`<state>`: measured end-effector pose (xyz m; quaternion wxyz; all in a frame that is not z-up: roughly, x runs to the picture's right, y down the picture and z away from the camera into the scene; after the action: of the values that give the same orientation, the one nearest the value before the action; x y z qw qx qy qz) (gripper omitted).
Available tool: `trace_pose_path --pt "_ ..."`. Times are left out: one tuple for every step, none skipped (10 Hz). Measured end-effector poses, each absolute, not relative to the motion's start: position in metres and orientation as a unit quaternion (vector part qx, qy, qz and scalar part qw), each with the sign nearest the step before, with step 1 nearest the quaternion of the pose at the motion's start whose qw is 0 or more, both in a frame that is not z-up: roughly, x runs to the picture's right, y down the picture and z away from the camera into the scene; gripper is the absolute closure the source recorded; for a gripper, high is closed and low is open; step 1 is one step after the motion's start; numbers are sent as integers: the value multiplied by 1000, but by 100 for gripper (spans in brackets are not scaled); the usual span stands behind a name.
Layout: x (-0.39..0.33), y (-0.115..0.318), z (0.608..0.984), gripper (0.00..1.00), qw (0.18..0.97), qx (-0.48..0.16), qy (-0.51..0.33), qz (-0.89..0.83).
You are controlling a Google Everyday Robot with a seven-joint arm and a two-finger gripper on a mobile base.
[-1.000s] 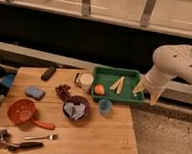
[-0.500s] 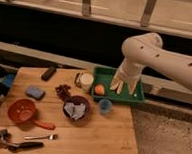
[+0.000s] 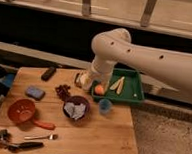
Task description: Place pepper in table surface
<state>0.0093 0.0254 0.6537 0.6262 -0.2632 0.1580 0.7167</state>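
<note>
While the gripper (image 3: 85,81), whose hold I cannot tell, hangs by the green tray (image 3: 130,89), the slim red-orange pepper (image 3: 44,124) lies at its seven o'clock, long axis nine-to-three

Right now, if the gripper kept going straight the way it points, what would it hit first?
Probably the pale round object below the gripper, left of the green tray; depth is unclear, so possibly the table surface.

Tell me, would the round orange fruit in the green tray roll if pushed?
Probably: the orange fruit looks round, so a nudge should roll it. The rim of the green tray would likely stop it. The gripper hangs close beside it.
</note>
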Motion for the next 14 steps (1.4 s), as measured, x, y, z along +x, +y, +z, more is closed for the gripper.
trace_pose_path --pt "9 25 654 35 626 -264 158 716" --pt "10 25 654 35 626 -263 158 717" --pt "11 25 654 35 626 -263 158 717" --pt "12 26 655 35 629 -263 160 714" --pt "11 24 658 35 638 -262 158 707" --pt "2 21 660 35 657 -263 152 690" --pt "-11 17 664 35 674 -263 148 674" --pt "-32 13 667 35 693 -266 142 655" --pt "-55 10 671 35 711 -270 135 635" --pt "-88 7 675 35 734 -277 126 608" --pt "-110 7 677 35 749 -282 120 588" --pt "-132 7 679 35 763 -288 113 568" --pt "-160 9 681 35 780 -300 105 539" --pt "-186 15 680 35 794 -316 94 511"
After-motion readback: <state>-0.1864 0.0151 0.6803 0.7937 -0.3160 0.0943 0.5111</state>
